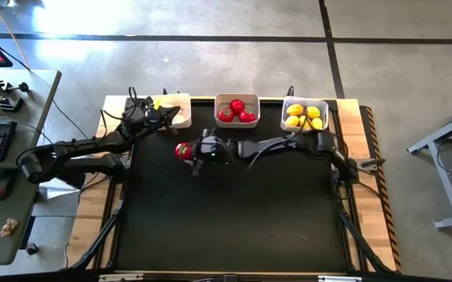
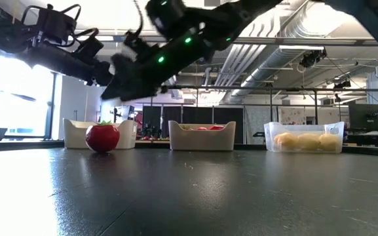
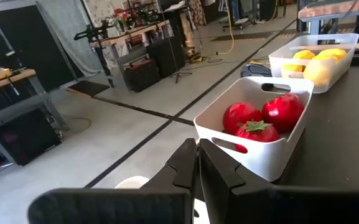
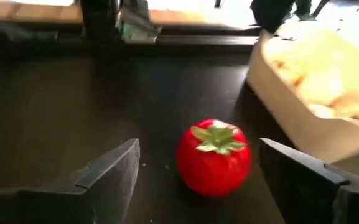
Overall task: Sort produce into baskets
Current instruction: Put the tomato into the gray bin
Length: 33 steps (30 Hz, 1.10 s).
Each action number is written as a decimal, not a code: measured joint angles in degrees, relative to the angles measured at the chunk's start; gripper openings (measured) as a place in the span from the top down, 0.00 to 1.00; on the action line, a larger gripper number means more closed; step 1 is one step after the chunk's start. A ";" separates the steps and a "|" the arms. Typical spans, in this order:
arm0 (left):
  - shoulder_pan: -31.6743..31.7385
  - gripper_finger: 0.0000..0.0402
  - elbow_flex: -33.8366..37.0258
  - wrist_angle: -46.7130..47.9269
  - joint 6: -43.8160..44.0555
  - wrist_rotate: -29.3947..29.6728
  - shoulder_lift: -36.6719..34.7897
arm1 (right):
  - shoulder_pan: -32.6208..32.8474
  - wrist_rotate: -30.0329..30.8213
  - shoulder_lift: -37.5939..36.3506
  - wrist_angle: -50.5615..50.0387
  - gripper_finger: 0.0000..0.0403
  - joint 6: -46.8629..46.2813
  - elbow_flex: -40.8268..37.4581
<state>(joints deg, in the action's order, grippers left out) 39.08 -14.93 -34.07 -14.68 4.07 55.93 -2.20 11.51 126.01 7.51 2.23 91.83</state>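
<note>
Sorting looks nearly finished, as far as I can judge. Nearest me on the dark bench (image 1: 233,211), only one piece lies loose: a round red toy tomato with a green top (image 1: 183,151), standing on the mat in front of the row of bins, nearer the left one than the middle one. The right pincer (image 1: 195,152) hovers just beside it, fingers spread wide on either side and gripping nothing; the right wrist view shows the tomato sitting untouched between the two open fingers.

Farther back, three small plastic bins stand in a line along the bench's far edge. The opaque white middle bin (image 1: 236,119) holds three red tomatoes. The translucent clear bin on the right (image 1: 287,111) holds several yellow oval lemons. The greyish-white bin on the left (image 1: 183,109) is mostly hidden by the left pincer (image 1: 163,113), which hangs over it with fingers pressed together and nothing visibly held; I cannot tell what lies inside.

What seems left is putting that last tomato with its fellows.
</note>
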 joint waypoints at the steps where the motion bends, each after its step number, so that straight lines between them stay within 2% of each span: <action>1: 0.01 0.98 0.06 -0.06 0.01 0.13 -0.11 | 0.00 -0.49 1.36 -1.30 0.22 0.32 1.67; 12: 0.59 0.98 0.01 0.76 -0.03 1.18 -0.80 | -1.85 -0.42 10.88 -2.61 0.21 0.80 12.60; 18: 1.14 0.98 0.01 1.15 0.03 1.17 -0.78 | -3.24 -0.33 12.45 -2.72 0.21 0.49 13.42; 24: 1.14 0.98 0.01 1.23 0.03 1.12 -0.78 | -4.32 -6.89 13.89 -2.21 0.21 -2.54 13.38; 33: 1.42 0.98 0.01 1.25 0.03 1.17 -0.78 | -4.58 -8.14 15.15 -2.09 0.23 -2.38 13.40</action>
<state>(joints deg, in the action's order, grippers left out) 40.50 -14.92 -32.82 -14.66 5.23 55.16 -6.78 3.38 141.16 5.42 -0.15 105.23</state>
